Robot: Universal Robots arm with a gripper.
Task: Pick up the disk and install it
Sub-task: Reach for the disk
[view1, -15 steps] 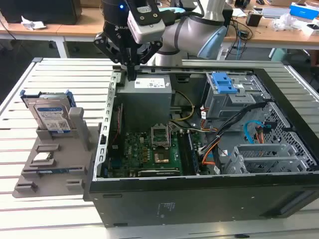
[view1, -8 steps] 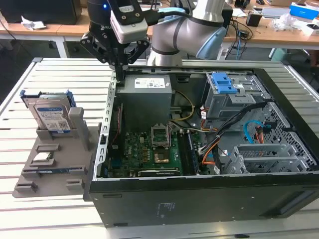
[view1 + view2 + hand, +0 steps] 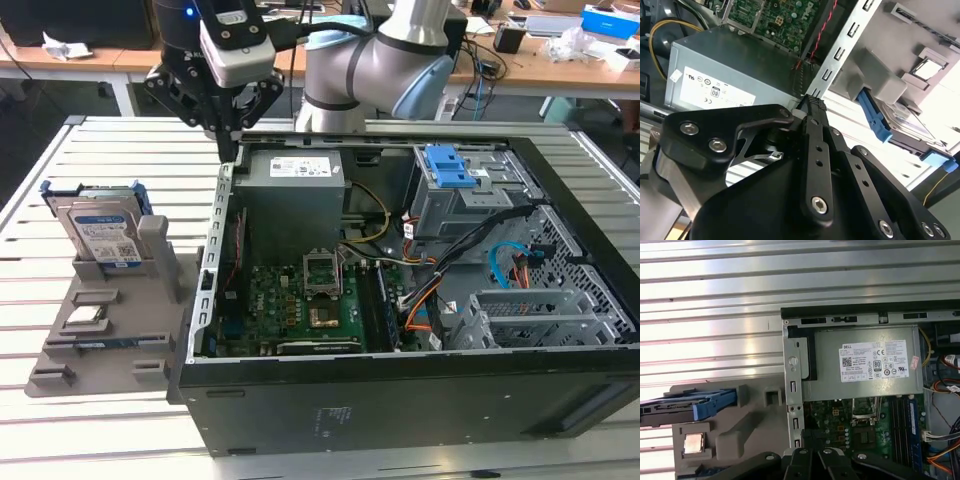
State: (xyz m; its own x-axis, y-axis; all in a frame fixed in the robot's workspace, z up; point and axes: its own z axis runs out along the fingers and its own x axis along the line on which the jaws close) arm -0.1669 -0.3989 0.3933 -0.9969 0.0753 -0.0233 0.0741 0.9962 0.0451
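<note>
- Your end effector [image 3: 230, 150] hangs over a back corner of the open computer case [image 3: 400, 400]. Its fingers are pinched together on nothing, just above the case wall and beside the grey power supply [image 3: 295, 185].
- The disk [image 3: 100, 235] stands on edge in a slot of the grey holder [image 3: 150, 300] on the slatted worktop [image 3: 120, 150]. It is at the exterior view's left, outside the case and well apart from the end effector.
- In the first wrist view the disk [image 3: 670, 407] shows edge-on, with the end of its blue bracket [image 3: 715, 399] pointing toward the case. A small square chip [image 3: 694, 442] lies in a pocket of the same holder, near the disk; it is not your target.
- By the look of things you are at the approach stage of the pickup: nothing is gripped and the disk sits untouched in its slot.
- The pickup appears to call for parting the fingers first, since closed as they are they cannot straddle the disk. It also calls for a crossing from the case corner to the holder.
- A grip across the disk's thin upper edge looks the natural hold, placed clear of the holder's posts on either side.
- The metal cage [image 3: 455, 190] with the blue latch sits inside the case at the exterior view's right, far from the disk.
</note>
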